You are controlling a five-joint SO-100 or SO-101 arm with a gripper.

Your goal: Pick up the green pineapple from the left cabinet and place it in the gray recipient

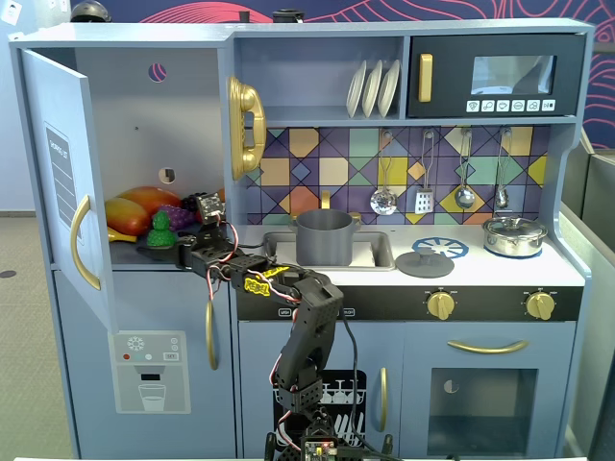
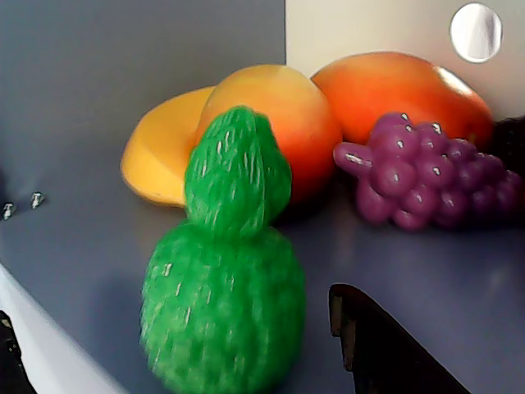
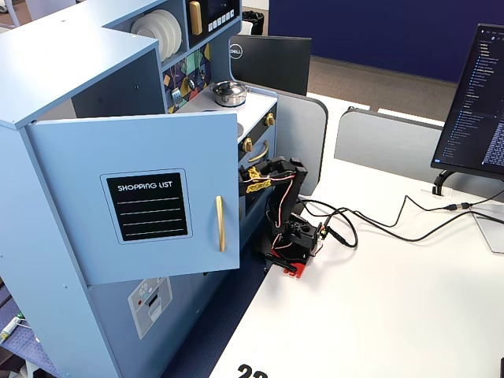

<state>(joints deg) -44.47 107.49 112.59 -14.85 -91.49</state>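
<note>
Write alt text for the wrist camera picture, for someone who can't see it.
A green toy pineapple stands upright, close up, on a blue-gray shelf. Behind it lie orange-yellow toy fruits and, at the right, purple grapes. A dark gripper finger shows at the bottom edge.

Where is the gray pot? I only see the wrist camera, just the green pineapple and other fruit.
Observer: In a fixed view, the gray pot stands in the sink, right of the left cabinet.
Operator: Is the cabinet door in my way?
Observer: No, the blue door is swung wide open, to the left.
Operator: What is next to the pot?
Observer: A flat gray lid lies on the counter to its right.
</note>
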